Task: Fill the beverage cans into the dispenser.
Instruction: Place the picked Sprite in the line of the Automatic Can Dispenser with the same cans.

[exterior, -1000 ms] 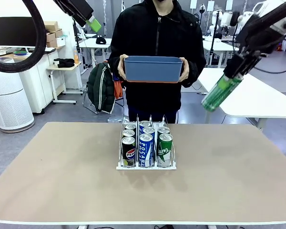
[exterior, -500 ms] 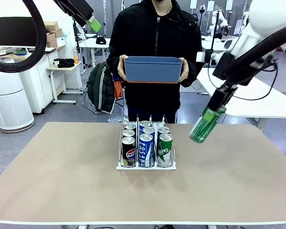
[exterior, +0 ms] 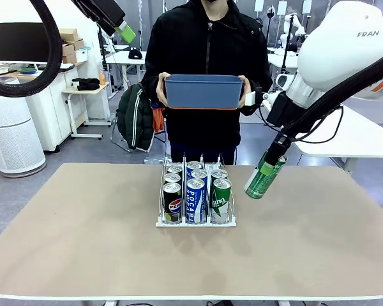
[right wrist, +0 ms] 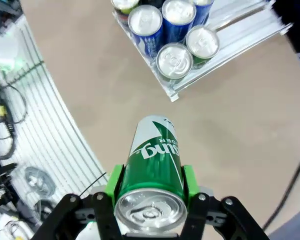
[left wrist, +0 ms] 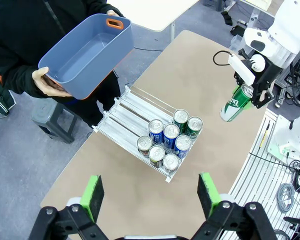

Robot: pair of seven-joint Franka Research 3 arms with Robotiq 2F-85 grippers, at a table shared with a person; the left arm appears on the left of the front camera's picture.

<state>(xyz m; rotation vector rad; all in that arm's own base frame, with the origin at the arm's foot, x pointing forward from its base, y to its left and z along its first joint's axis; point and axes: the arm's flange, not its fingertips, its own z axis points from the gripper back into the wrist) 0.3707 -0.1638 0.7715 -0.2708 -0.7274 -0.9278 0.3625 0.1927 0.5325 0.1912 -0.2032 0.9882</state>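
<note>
We are carrying a slick, rigid green can [exterior: 263, 178] clamped near its top in our right gripper [right wrist: 151, 186], tilted just right of the dispenser [exterior: 196, 221]; our left gripper [left wrist: 152, 195] is hanging wide, empty.

front of dispenser [exterior: 195, 222]: three lanes packed two or three cans [exterior: 196, 199] deep – no way in there
back of dispenser: lanes bare, open from above
beside dispenser: bare table [exterior: 83, 236] both sides – easy pass
above dispenser's far end: person's blue bin [exterior: 203, 91]
</note>
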